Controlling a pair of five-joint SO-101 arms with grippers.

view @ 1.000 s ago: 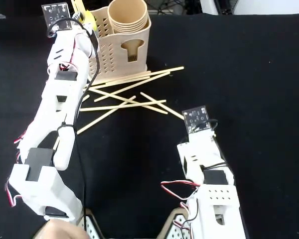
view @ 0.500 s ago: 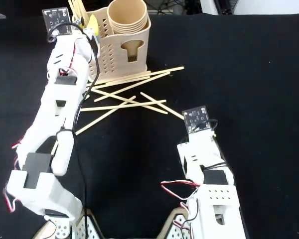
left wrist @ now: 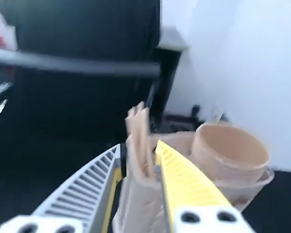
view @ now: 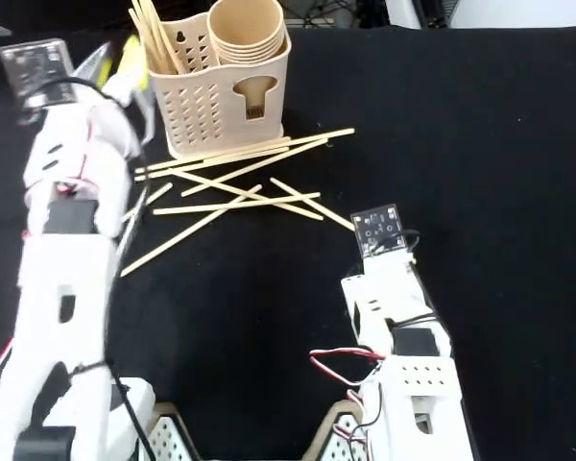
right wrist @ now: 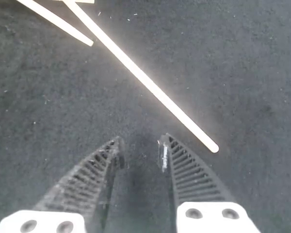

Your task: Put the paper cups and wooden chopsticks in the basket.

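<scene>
On the left, my left gripper (left wrist: 138, 146) hangs in the air just beside the basket (view: 216, 106). Its gray finger and its yellow finger are apart, and chopsticks in the basket show between them. The basket stands at the far side of the black table (view: 480, 144). A bunch of wooden chopsticks (view: 152, 34) stick up out of its left part. The paper cups (view: 245, 29) sit stacked in its right part. More loose chopsticks (view: 232, 204) lie crisscross on the table in front of the basket. On the right, my right gripper (right wrist: 140, 148) is low over the table. Its fingers are a little apart and hold nothing. One chopstick (right wrist: 145, 80) lies just past its tips.
</scene>
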